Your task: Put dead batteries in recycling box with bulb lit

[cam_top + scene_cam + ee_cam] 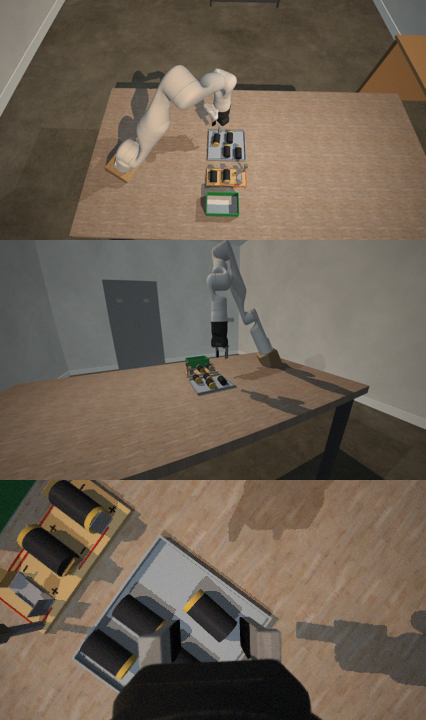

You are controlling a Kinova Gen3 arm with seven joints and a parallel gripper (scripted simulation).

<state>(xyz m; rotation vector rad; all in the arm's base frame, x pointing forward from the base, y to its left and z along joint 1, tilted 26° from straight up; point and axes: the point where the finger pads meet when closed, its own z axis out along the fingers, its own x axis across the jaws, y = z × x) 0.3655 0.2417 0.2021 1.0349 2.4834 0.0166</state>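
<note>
My gripper [217, 126] [222, 355] [210, 632] is open and empty, high above the grey tray [245, 149] [120, 584]. In the wrist view a black battery [216, 139] [222, 380] [212, 617] shows between and beyond the fingers, its yellow end toward the holder. Three more batteries lie in the tray, yellow ends away from the holder; one is partly hidden in the wrist view. The wooden holder [219, 178] [117, 517] bears two batteries [213, 176] [226, 175]; its third bay is vacant. The bulb [245, 165] looks unlit. The green box [222, 214] [197, 362] stands upright and empty.
The tray, holder and box stand in a row on the wooden table [313, 149] [134, 406]. The bulb's post rises at the holder's end, beside the vacant bay. The arm's base block [128, 176] [269, 359] is off to one side.
</note>
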